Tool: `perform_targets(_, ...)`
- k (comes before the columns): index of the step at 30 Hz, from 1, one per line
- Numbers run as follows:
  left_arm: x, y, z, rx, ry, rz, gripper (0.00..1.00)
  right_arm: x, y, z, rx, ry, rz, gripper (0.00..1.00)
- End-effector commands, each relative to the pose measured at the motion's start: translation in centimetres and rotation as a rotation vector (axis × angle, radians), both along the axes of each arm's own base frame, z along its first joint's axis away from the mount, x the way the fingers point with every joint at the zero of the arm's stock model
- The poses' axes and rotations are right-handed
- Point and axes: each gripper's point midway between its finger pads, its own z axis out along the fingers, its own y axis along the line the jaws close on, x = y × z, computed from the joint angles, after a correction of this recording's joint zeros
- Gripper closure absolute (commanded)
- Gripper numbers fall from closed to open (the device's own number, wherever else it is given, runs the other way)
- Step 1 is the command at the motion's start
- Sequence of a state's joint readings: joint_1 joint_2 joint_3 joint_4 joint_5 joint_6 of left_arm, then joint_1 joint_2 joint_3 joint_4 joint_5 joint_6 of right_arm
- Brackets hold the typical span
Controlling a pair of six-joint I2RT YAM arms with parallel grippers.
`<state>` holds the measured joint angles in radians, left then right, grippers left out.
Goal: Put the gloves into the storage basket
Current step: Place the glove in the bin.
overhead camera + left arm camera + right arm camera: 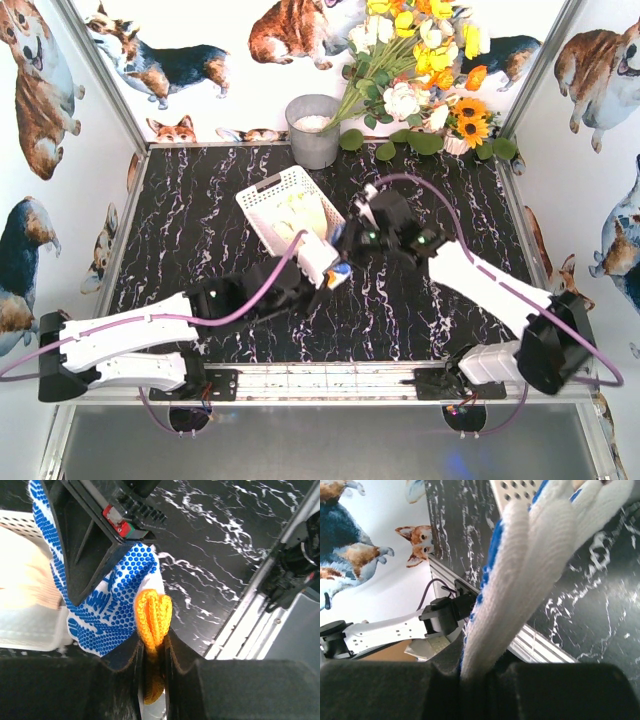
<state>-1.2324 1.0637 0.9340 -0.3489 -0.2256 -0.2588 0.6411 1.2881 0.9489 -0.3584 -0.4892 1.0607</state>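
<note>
Though half-hidden, glove (122, 587) in left fingers (112, 685).

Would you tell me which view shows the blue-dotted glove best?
The left wrist view: the blue-dotted glove is close, with its dots and orange cuff sharp. The right wrist view shows mostly its white back; top external shows only a small patch.

We see the left gripper (152, 649) & right gripper (479, 666) w/ the blue-dot glove (120, 590) crowd the near-right corner of the basket (262, 192), so that way is blocked. The table (190, 230) left of the basket is open; the bucket (313, 140) & flowers (420, 60) block the back.
</note>
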Motion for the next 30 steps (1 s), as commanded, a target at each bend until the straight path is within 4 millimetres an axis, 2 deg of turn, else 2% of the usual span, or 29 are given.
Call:
perform_targets(1, 1.2, 0.7, 2.2, 0.043, -0.075, -0.051, 1.0, 3.1, 1.4, 2.7, -0.04, -0.17, 0.074, 1.0)
perform_targets(2, 1.8, 1.0, 2.5, 0.048, -0.09, -0.039, 1.0, 3.9, 2.0, 3.7, -0.033, -0.211, 0.095, 1.0)
perform_targets(5, 3.9, 1.8, 3.0, 0.073, -0.131, 0.017, 1.0, 6.0, 3.5, 4.1, -0.045, -0.302, 0.159, 1.0)
perform_targets(12, 9.4, 3.3, 1.6, 0.213, -0.183, 0.178, 1.0, 10.6, 6.0, 3.6, -0.046, -0.464, 0.247, 1.0)
perform_targets(17, 13.8, 5.4, 0.7, 0.299, -0.218, 0.271, 1.0, 13.9, 7.6, 2.6, 0.008, -0.515, 0.277, 1.0)
perform_targets(20, 15.8, 5.8, -0.2, 0.357, -0.212, 0.295, 1.0, 15.7, 8.4, 1.7, 0.015, -0.537, 0.297, 1.0)
perform_targets(30, 20.2, 6.9, -4.7, 0.521, -0.178, 0.336, 1.0, 21.3, 10.3, -1.0, 0.051, -0.6, 0.321, 1.0)
